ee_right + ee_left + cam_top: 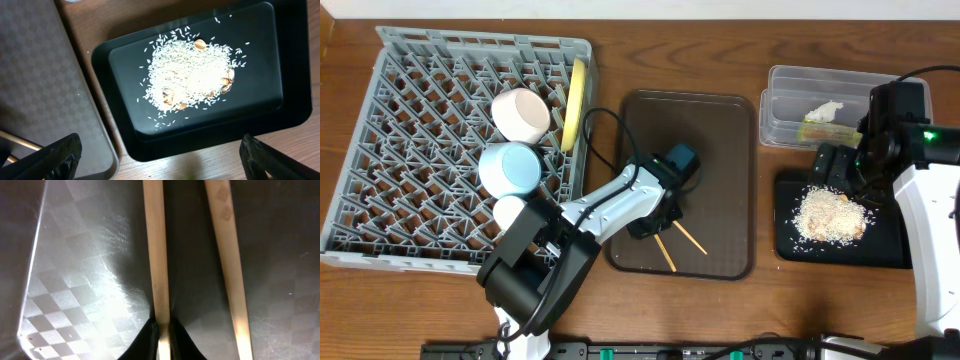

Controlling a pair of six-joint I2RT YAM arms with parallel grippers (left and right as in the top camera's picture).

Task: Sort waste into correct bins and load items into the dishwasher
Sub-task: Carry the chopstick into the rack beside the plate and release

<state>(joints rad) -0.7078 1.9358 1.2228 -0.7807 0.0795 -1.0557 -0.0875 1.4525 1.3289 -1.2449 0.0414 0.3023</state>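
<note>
My left gripper (655, 222) is low over the brown serving tray (720, 130) and shut on one wooden chopstick (156, 255). The second chopstick (227, 255) lies beside it on the tray; both show in the overhead view (678, 245). My right gripper (160, 165) is open and empty above the near edge of the black tray (285, 100), which holds the rice scraps (192, 75). The clear tub (775, 100) holds the white tissue (825, 110) and the green-and-white wrapper (825, 131). The grey dish rack (410, 120) holds the yellow plate (577, 103), white bowl (525, 113), blue bowl (510, 168) and white cup (508, 212).
The brown tray's corner (45, 75) lies just left of the black tray with a narrow strip of wooden table between them. The right arm (930, 200) stands over the table's right edge. The left arm's base (535, 275) is at the front, beside the rack's corner.
</note>
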